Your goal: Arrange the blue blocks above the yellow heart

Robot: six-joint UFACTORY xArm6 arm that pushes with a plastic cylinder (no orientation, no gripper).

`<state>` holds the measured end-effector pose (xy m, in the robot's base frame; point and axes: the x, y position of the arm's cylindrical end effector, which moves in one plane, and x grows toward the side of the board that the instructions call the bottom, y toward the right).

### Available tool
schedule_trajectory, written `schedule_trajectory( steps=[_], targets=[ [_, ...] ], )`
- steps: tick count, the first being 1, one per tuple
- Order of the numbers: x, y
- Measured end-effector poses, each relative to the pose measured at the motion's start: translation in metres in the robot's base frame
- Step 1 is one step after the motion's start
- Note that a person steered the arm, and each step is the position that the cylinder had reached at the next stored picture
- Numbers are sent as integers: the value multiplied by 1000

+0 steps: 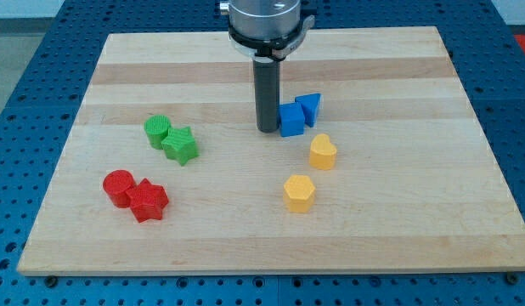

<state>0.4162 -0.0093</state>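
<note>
My tip (268,129) rests on the board just left of the blue cube (290,120), touching or nearly touching it. A blue triangular block (309,108) sits against the cube's upper right. The yellow heart (323,152) lies just below and right of the blue cube, a small gap apart. A yellow hexagon (299,192) lies below and left of the heart.
A green cylinder (158,130) and green star (180,145) sit together at the view's left. A red cylinder (119,187) and red star-like block (149,201) sit at the lower left. The wooden board (415,229) rests on a blue perforated table.
</note>
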Motion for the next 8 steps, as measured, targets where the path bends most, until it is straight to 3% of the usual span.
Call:
schedule_trajectory(
  steps=[3,8],
  targets=[
    [26,-22],
    [15,28]
  ],
)
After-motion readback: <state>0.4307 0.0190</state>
